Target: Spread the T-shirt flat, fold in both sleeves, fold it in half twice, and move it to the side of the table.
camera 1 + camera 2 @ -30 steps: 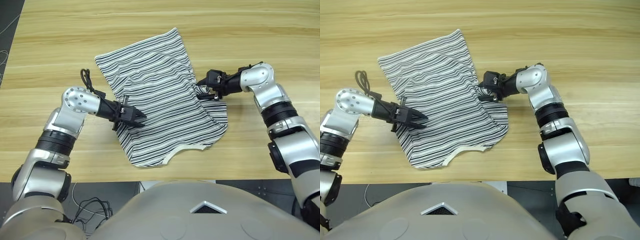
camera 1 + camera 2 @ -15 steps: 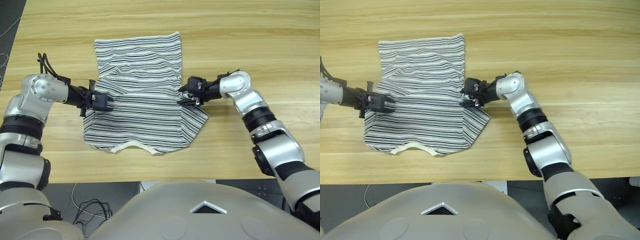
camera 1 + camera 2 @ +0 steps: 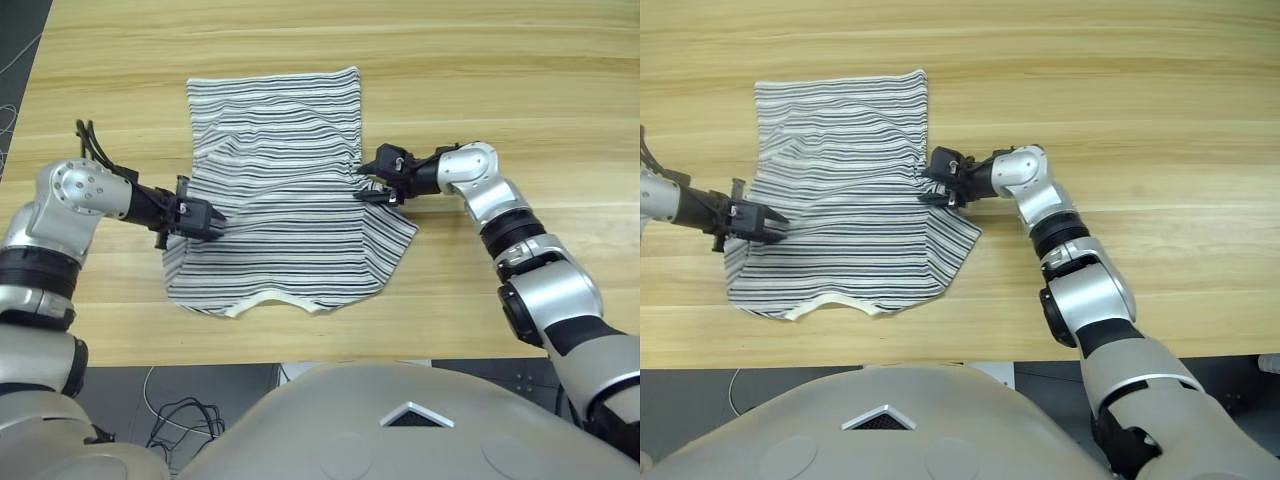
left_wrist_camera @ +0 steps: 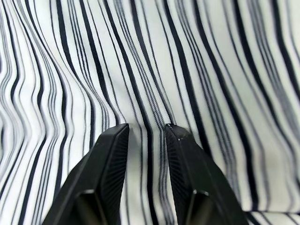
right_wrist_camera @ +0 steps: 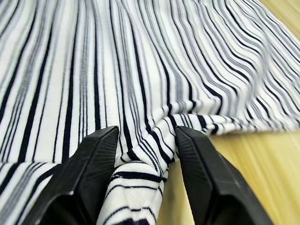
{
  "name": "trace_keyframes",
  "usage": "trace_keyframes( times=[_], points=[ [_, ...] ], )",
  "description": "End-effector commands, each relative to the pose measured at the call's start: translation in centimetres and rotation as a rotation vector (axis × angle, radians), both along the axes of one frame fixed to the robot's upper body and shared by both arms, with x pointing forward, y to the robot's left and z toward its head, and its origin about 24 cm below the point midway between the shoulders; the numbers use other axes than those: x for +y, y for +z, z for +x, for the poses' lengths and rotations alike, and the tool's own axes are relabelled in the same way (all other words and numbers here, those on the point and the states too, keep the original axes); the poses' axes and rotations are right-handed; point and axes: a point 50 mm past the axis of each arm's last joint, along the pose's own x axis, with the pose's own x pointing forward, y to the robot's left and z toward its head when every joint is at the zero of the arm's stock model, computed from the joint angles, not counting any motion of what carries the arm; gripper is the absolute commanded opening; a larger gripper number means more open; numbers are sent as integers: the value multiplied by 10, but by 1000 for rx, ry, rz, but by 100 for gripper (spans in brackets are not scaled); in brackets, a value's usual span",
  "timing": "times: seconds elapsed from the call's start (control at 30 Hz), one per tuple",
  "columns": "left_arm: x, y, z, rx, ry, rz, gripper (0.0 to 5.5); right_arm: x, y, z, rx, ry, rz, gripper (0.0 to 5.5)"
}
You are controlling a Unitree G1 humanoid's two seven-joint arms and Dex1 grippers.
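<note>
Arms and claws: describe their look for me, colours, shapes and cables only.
Both arms are rounded silver-grey shells with black ribbed rings at the joints. The left arm has a round housing dotted with small holes and a looped black cable; the right arm matches in finish. Each claw, left and right, is matte black with two tapered fingers, ribbed inside.

Black cables (image 3: 185, 408) lie looped on the dark floor (image 3: 480, 372) at the robot's near left.
</note>
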Motion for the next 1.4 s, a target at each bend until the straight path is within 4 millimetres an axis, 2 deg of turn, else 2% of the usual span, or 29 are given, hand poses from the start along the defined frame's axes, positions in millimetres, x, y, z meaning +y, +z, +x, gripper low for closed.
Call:
trace_keyframes(
  times=[0.03,0.17,0.33,0.43,0.5,0.57,0.63,0.77,0.87,0.97,1.23,1.3,1.4],
  points=[
    [-20,47,5,-55,-43,-174,145,-46,14,7,-40,-51,-98,223],
    [-13,52,11,-106,21,-180,145,-56,20,8,-51,-57,-115,223],
    [-3,61,19,-170,64,-183,145,-54,19,1,-40,-23,-113,223],
    [4,69,14,-153,99,-222,145,-51,23,-1,-51,-13,-88,223],
    [19,69,4,-41,211,-290,145,-51,30,0,-73,-24,-69,223],
    [37,63,-8,91,362,-382,145,-49,35,1,-91,-35,-51,223],
    [52,50,-24,204,495,-450,145,-46,37,1,-99,-39,-37,223],
    [74,29,-51,319,665,-474,201,-48,37,-2,-98,-50,-32,228],
    [75,17,-45,371,712,-478,240,-65,33,-11,-92,-111,-31,228],
    [72,-3,-37,410,747,-444,240,-77,30,-19,-88,-154,-34,228],
    [89,-25,-38,461,883,-414,240,-78,29,-23,-81,-154,-50,228],
    [93,-26,-40,455,901,-418,240,-78,28,-23,-78,-149,-53,228],
    [102,-9,-38,415,906,-512,240,-77,28,-23,-75,-146,-56,228]
  ],
)
